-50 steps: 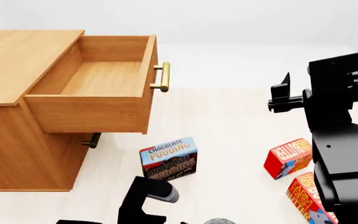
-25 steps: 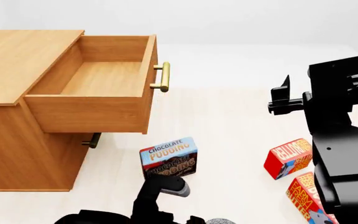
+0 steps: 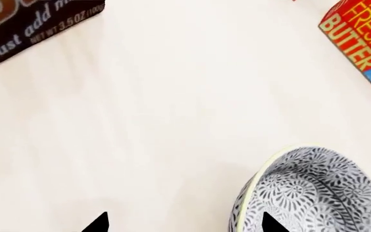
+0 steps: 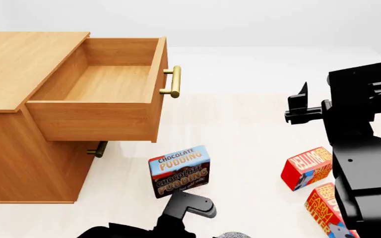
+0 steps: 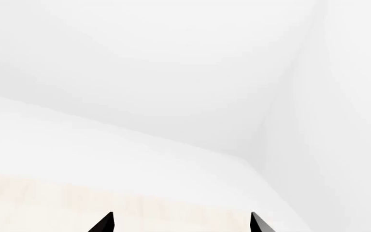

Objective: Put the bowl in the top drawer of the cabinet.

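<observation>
1. Left wrist view: the small round white ceramic bowl (image 3: 314,193) with a fine dark-grey net-like pattern inside stands on the pale floor (image 3: 172,121). The left gripper (image 3: 182,223) is spread wide; one fingertip (image 3: 272,223) overlaps the bowl's wall and the other is on the bare-floor side, so the bowl is not yet gripped. A dark chocolate pudding box (image 3: 31,19) and a red butter box (image 3: 359,43) lie well apart from the bowl.
2. Head view: the orange-brown wooden cabinet (image 4: 12,148) has its top drawer (image 4: 104,89) pulled out and empty, so opening is done. Only a sliver of the bowl's rim shows at the lower edge.
3. Right wrist view: the right gripper (image 5: 180,223) is spread wide, holds nothing and faces a white wall.
4. Left to do, in my judgement: grasp, lift, place the bowl inside.
</observation>
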